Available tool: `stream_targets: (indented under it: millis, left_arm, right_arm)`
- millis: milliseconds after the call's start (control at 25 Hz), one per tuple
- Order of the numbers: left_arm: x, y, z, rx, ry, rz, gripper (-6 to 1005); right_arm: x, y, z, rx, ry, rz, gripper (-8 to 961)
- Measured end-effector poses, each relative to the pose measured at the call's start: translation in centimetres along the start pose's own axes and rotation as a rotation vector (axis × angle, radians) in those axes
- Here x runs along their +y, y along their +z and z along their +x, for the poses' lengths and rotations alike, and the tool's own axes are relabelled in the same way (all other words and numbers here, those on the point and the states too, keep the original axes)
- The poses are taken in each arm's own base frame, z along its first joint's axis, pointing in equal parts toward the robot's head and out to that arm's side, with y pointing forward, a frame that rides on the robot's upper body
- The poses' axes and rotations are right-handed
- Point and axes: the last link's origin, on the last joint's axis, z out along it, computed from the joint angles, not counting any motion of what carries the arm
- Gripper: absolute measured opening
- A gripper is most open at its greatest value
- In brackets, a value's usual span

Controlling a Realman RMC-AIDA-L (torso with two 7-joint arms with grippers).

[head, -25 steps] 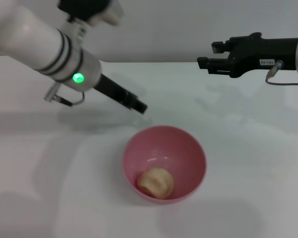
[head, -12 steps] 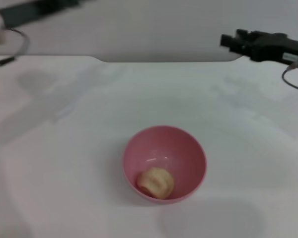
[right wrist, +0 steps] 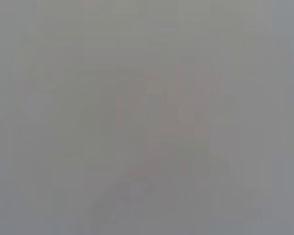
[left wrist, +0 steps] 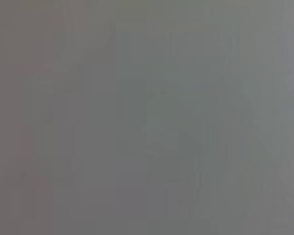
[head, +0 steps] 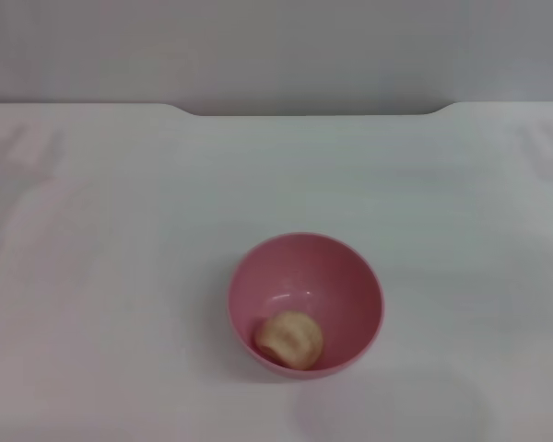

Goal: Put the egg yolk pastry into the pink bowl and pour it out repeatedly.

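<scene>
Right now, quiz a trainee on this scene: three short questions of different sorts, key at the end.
1. True or false: the egg yolk pastry lies inside the pink bowl.
2. The bowl stands: A) upright on the white table B) tipped on its side C) held in a gripper.
3. How many grippers show in the head view?

Key: 1 true; 2 A; 3 none, since neither the left gripper nor the right gripper is in view.

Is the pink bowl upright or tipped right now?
Upright. In the head view the pink bowl sits on the table, its opening facing up, with the egg yolk pastry inside.
</scene>
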Motion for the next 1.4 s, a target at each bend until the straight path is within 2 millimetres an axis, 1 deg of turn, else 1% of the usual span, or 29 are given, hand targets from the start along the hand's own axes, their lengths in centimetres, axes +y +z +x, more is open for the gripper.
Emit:
stream_targets:
  millis: [40,80,120,160,240,320,400,480,640,760,1400]
  left_arm:
    - [-0.1,-0.5,-0.4,0.009,0.068,0.018,693]
    - [-0.3,-1.5,-1.3,0.015,0.207,0.054,693]
    - [-0.4,-1.9,-1.6,0.019,0.261,0.07,693]
    - [-0.4,-2.4,-2.2,0.018,0.356,0.093,693]
    - [-0.3,-3.3,-3.6,0.002,0.523,0.134,692]
    - [-0.1,-3.9,-4.9,-0.03,0.679,0.162,691]
    - [0.2,-4.4,-6.2,-0.07,0.793,0.191,690]
    - [0.4,-4.9,-7.1,-0.094,0.828,0.215,689]
    - [0.7,-5.5,-8.1,-0.124,0.803,0.234,687]
    - [0.8,-5.7,-8.5,-0.143,0.782,0.235,688]
    - [0.8,-6.2,-9.1,-0.172,0.757,0.244,688]
  right_arm:
    - [-0.4,-0.7,0.2,-0.038,-0.043,0.034,530]
    - [-0.7,-1.4,0.7,-0.077,-0.119,0.073,530]
    - [-0.8,-2.1,1.1,-0.094,-0.186,0.101,530]
    - [-0.8,-2.6,1.5,-0.108,-0.264,0.123,530]
    - [-0.6,-3.6,2.8,-0.107,-0.453,0.184,530]
    - [-0.4,-4.3,4.0,-0.078,-0.587,0.226,530]
    - [-0.3,-4.8,5.1,-0.031,-0.68,0.249,530]
    - [-0.3,-5.4,5.7,0.002,-0.717,0.262,530]
    - [-0.4,-6.2,6.4,0.027,-0.669,0.28,530]
    - [-0.5,-6.4,6.5,0.033,-0.641,0.286,530]
    - [-0.7,-5.9,6.5,0.043,-0.613,0.288,530]
